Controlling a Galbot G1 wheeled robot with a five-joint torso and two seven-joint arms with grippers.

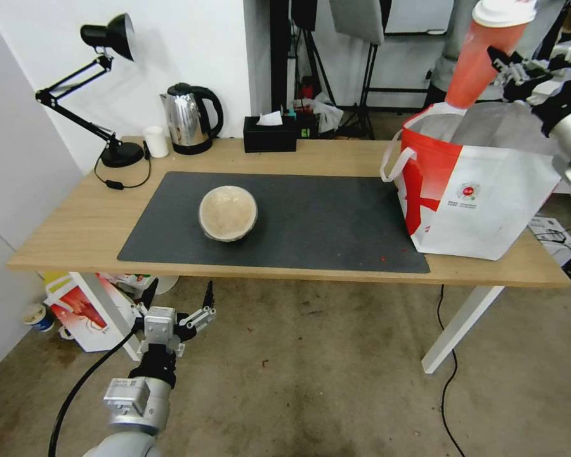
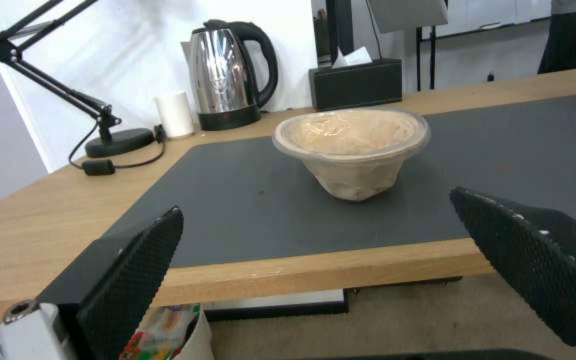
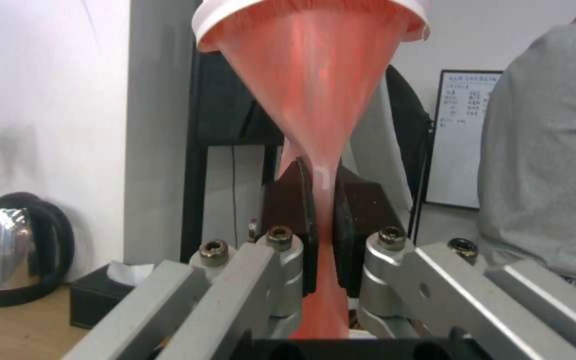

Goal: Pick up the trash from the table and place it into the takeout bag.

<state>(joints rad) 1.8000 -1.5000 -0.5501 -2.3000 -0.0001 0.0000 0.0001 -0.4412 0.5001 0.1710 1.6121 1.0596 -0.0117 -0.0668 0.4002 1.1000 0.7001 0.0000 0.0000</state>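
Right claw (image 1: 502, 68) is pinching the red translucent white-lidded drink cup (image 1: 485, 54) flat, above the boxy white-and-red takeout bag (image 1: 482, 190) at the table's (image 1: 76, 235) right end. Crushed like that, it could pop its lid or slip sideways past the rim. Left claw (image 1: 177, 304) hangs spread below the front edge.

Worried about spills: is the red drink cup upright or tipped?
Tilted. The drink cup leans, white lid uppermost, base over the takeout bag mouth, its wall squeezed flat in the right gripper.

On the table (image 1: 76, 235), mat (image 1: 311, 222) at centre with bowl (image 1: 228, 212) toward nine o'clock, takeout bag (image 1: 482, 197) at three, drink cup (image 1: 485, 54) above it, tissue box (image 1: 269, 134) at twelve, kettle (image 1: 187, 117) and lamp (image 1: 108, 89) toward ten.
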